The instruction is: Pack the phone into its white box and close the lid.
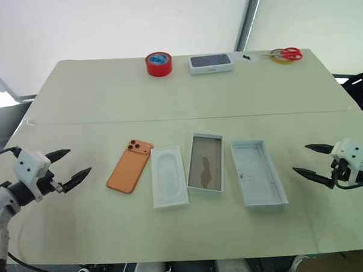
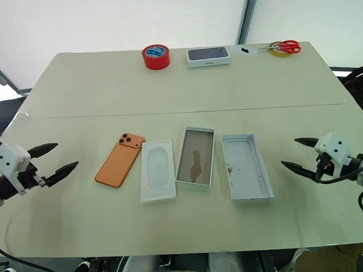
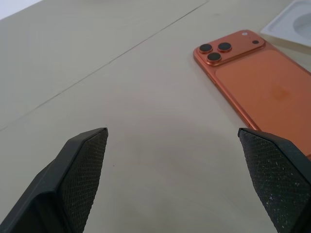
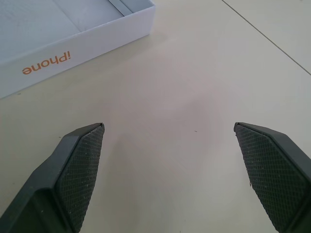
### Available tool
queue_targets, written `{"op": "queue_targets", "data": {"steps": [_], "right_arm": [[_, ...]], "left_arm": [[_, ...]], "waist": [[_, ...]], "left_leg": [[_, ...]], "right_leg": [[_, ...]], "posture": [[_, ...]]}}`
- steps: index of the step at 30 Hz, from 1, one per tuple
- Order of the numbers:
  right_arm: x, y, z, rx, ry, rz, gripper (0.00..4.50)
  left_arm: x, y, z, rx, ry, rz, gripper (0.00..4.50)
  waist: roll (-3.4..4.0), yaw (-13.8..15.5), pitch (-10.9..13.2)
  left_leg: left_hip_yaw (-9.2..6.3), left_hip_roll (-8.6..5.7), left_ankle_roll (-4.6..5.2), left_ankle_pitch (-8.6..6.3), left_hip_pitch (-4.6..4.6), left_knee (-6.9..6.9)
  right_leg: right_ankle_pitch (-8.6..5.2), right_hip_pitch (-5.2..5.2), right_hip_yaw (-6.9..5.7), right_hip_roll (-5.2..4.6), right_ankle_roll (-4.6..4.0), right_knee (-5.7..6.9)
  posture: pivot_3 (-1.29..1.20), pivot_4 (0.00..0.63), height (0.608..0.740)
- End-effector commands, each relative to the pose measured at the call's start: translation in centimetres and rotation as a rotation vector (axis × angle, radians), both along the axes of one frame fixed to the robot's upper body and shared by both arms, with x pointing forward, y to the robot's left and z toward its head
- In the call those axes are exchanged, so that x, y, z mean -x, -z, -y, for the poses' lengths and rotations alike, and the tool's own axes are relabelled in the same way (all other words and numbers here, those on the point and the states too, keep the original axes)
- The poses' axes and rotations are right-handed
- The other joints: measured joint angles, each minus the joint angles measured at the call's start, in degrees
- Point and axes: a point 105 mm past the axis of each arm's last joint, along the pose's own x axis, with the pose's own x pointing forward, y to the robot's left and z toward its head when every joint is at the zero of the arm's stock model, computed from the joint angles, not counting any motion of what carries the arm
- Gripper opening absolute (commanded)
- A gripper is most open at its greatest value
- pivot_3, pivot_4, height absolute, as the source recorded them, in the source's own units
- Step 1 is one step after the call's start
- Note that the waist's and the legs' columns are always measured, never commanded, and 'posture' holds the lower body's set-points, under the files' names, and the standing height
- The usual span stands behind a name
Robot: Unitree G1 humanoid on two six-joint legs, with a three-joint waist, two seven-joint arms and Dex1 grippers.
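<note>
Near the table's (image 1: 77, 92) front edge, the left gripper (image 1: 71, 166) and right gripper (image 1: 311, 160) hover spread wide, empty; phone (image 1: 130, 166), white box (image 1: 205, 163), lid (image 1: 258, 172) between them.

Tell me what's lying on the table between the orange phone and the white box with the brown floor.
The white insert tray with the oval recess lies between the phone and the white box, seen in both eye views.
</note>
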Motion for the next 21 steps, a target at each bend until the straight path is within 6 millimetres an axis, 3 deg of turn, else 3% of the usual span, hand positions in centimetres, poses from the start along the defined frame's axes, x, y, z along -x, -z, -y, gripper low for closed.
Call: {"op": "queue_targets", "data": {"steps": [1, 12, 21], "right_arm": [[-0.1, -1.5, 0.5, 0.019, 0.008, 0.040, 4.46], [-0.7, -2.6, -0.5, 0.003, -0.013, 0.057, 4.46], [0.1, -3.4, -1.7, -0.082, -0.078, 0.022, 4.46]], "left_arm": [[0.2, -1.3, -0.6, -0.024, -0.017, 0.055, 4.50], [1.0, -0.7, 0.2, -0.056, 0.040, 0.030, 4.50], [0.9, -1.6, 1.2, -0.039, 0.092, 0.081, 4.50]], "waist": [[0.00, 0.1, 0.0], [0.00, 0.0, 0.0], [0.00, 0.1, 0.0]], "left_leg": [[0.00, 0.00, 0.00, 0.00, 0.00, 0.00], [-0.01, 0.00, 0.00, 0.00, 0.00, 0.01], [-0.03, 0.00, 0.01, 0.00, 0.00, 0.02]], "right_leg": [[0.00, 0.00, 0.00, 0.00, 0.00, 0.00], [0.00, 0.02, 0.00, -0.01, 0.00, 0.00], [0.00, 0.04, -0.02, -0.01, 0.00, -0.01]], "posture": [[0.00, 0.150, 0.730], [0.00, 0.150, 0.730], [0.00, 0.150, 0.730]]}}
